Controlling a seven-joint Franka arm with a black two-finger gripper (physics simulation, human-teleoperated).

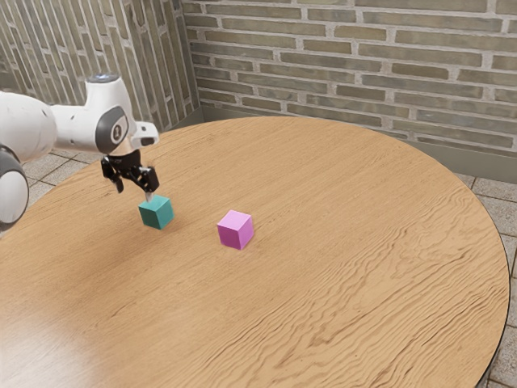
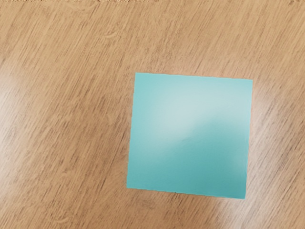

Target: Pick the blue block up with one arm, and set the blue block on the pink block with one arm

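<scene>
The blue block, teal in colour, sits on the round wooden table toward the exterior view's left. My gripper hovers just above it and a little to its left, fingers spread open with nothing between them. One fingertip hangs close over the block's top edge. The pink block rests on the table a short way to the right of the blue one, apart from it. From the wrist view, the blue block lies right under my hand, its square top face fully in sight on the wood.
A brick wall runs behind the table, and a tiled floor lies beyond its right rim. Bare wood spreads around both blocks to the table's curved edge.
</scene>
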